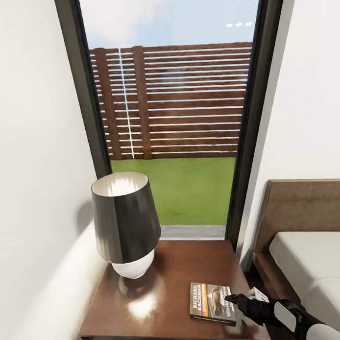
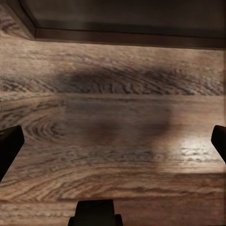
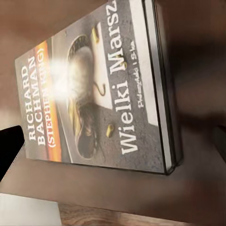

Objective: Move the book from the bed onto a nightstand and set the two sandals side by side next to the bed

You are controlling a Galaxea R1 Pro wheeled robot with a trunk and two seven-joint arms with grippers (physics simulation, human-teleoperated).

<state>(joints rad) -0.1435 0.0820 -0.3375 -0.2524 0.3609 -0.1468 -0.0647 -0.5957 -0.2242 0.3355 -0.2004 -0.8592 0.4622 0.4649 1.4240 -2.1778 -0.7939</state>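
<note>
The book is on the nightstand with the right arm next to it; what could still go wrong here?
1. The dark paperback book lies near the front right corner of the glossy brown wooden nightstand; a sideways pull-back of the right end effector might drag it off.
2. The black-shaded lamp with a white base stands on the same top, so a wide arm swing could tip it.

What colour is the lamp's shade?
Dark grey outside, pale inside: lampshade, best in the head view.
</note>
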